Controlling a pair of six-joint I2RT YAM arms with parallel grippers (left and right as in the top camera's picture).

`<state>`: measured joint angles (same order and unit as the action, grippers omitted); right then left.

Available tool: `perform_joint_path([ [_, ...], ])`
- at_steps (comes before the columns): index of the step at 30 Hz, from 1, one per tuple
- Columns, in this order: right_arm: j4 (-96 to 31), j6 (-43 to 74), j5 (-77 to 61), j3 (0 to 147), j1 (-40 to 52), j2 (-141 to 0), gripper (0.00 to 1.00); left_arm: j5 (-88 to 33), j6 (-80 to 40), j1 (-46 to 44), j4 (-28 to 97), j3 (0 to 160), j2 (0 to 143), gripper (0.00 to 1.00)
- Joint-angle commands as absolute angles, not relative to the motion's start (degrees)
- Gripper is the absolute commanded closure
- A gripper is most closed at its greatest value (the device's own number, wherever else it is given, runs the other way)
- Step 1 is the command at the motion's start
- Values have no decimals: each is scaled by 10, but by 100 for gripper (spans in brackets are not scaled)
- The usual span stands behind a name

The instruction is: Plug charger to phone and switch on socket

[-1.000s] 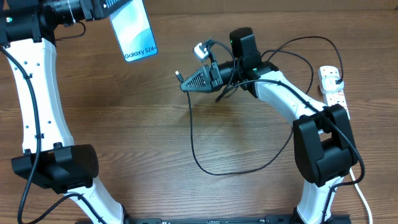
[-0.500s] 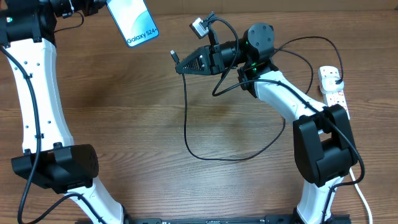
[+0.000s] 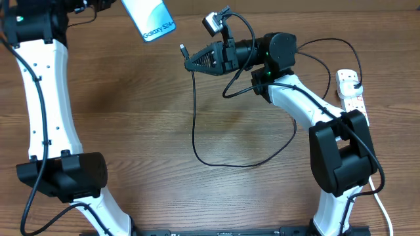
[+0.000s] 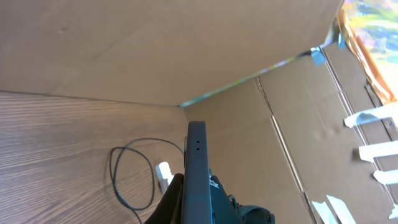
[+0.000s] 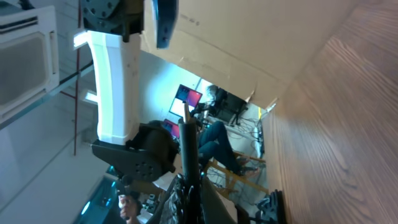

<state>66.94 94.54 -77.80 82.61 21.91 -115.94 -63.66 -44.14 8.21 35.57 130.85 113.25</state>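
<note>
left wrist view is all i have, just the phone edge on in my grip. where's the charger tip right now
Observer: The right gripper holds the charger just behind its connector tip, to the right of the phone.
Operator: tip touching the phone yet
Observer: No, the overhead view shows a clear gap between them; the tip points roughly toward the phone.
Operator: where does the other end go
Observer: It loops down and back to the socket at the far right of the overhead view; whether that is switched on is too small to tell.
</note>
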Motion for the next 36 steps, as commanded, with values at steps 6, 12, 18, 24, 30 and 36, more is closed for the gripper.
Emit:
perform_joint_path([
  [6, 752, 1034, -747, 835, 222, -1157, 96, -639, -479, 70, 335, 1313, 1122, 96],
  [12, 754, 1038, -739, 835, 222, -1157, 96, -639, -485, 70, 329, 1313, 1122, 95],
  [18, 754, 1038, -716, 835, 232, -1157, 96, -623, -494, 62, 327, 1313, 1122, 96],
  [24, 754, 1038, -711, 835, 232, -1157, 96, -607, -493, 48, 327, 1313, 1122, 96],
  [30, 754, 1037, -705, 835, 232, -1157, 96, -606, -487, 41, 327, 1313, 1122, 96],
  [36, 754, 1037, -706, 835, 232, -1157, 96, -607, -484, 36, 328, 1313, 1122, 96],
])
